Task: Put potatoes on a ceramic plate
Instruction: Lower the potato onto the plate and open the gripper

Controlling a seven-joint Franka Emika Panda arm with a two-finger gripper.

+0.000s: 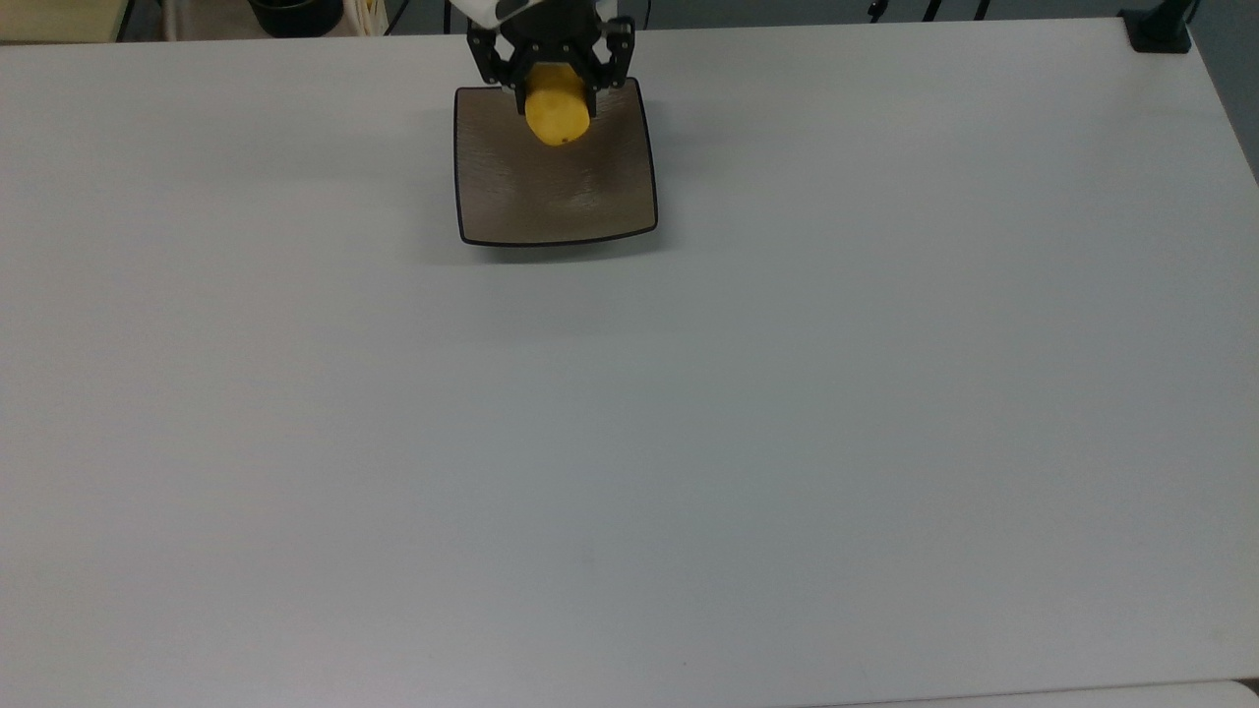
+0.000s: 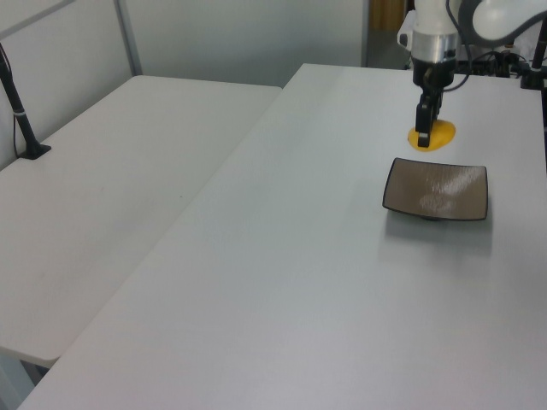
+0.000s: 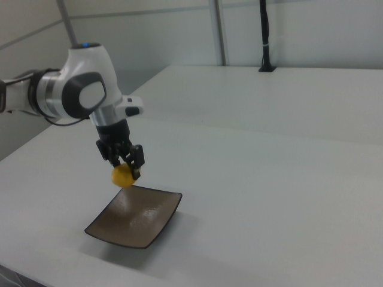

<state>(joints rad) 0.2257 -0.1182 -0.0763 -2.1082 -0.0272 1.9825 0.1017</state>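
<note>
My gripper [image 1: 557, 103] is shut on the small yellow potato [image 1: 558, 117] and holds it in the air above the far edge of the ceramic plate [image 1: 521, 197]. The square brown-grey plate with its dark rim lies flat on the white table. In the left view the gripper [image 2: 426, 135] hangs with the potato [image 2: 436, 135] just past the plate [image 2: 436, 190]. In the right view the potato [image 3: 122, 175] sits in the gripper [image 3: 127, 170], slightly above the plate [image 3: 134, 218] and over its far-left corner.
The white table [image 1: 689, 442] spreads wide around the plate. A second white table [image 2: 94, 196] adjoins it in the left view's left, with a black clamped pole [image 2: 21, 128]. A dark clamp [image 1: 1161, 29] sits at the top view's upper right corner.
</note>
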